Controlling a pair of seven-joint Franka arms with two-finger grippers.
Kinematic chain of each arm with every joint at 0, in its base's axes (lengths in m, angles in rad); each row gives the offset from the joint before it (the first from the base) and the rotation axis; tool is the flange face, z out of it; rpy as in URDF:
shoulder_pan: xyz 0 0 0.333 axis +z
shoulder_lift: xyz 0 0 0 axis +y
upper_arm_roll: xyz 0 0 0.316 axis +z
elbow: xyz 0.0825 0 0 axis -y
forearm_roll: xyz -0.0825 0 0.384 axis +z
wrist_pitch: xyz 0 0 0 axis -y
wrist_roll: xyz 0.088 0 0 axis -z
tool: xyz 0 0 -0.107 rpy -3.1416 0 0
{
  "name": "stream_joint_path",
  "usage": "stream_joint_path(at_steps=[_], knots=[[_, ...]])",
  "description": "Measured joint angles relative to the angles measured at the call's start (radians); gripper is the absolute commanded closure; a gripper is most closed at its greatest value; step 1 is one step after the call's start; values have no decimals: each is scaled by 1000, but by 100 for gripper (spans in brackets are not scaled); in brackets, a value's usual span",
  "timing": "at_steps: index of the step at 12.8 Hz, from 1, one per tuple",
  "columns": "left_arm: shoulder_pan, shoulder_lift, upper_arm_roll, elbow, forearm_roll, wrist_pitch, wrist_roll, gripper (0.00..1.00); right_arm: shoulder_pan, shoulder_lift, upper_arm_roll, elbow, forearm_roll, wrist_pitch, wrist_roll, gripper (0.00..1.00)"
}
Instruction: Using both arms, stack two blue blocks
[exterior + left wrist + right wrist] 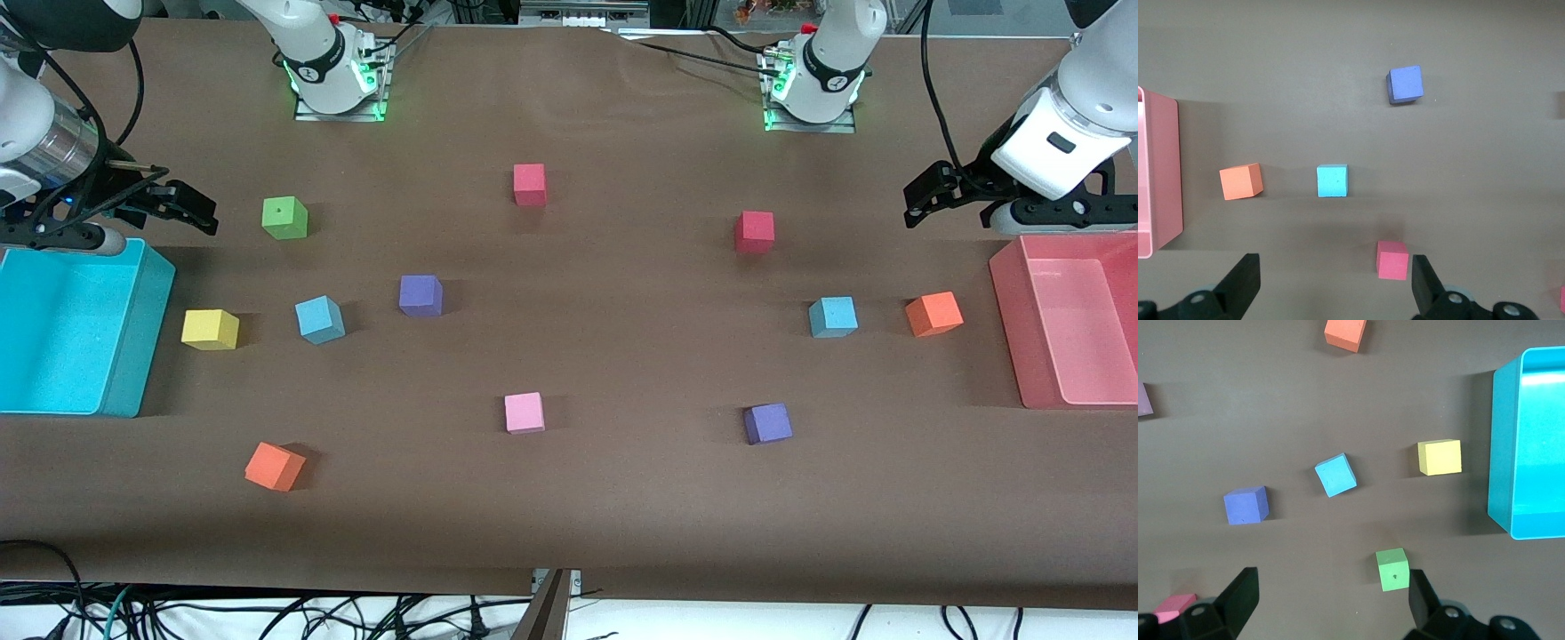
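Two sky-blue blocks lie on the brown table, far apart. One blue block [319, 319] lies toward the right arm's end, between a yellow and a purple cube; it shows in the right wrist view [1335, 475]. The other blue block [833, 316] lies toward the left arm's end beside an orange cube; it shows in the left wrist view [1332, 181]. My right gripper [191, 206] [1331, 587] is open and empty, up in the air by the cyan bin's corner. My left gripper [929, 200] [1335, 273] is open and empty, up in the air by the pink bin's corner.
A cyan bin [142, 338] stands at the right arm's end, a pink bin [1009, 302] at the left arm's end. Loose cubes: green [284, 218], yellow [210, 329], purple [420, 295] [767, 423], red [529, 184] [754, 232], orange [933, 314] [275, 466], pink [524, 412].
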Motion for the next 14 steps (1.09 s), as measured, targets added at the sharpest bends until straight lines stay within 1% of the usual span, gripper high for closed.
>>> stream_joint_path(at_steps=[14], knots=[[0, 0, 2, 0, 0, -2, 0, 0, -3, 19, -5, 0, 0, -2, 0, 1]])
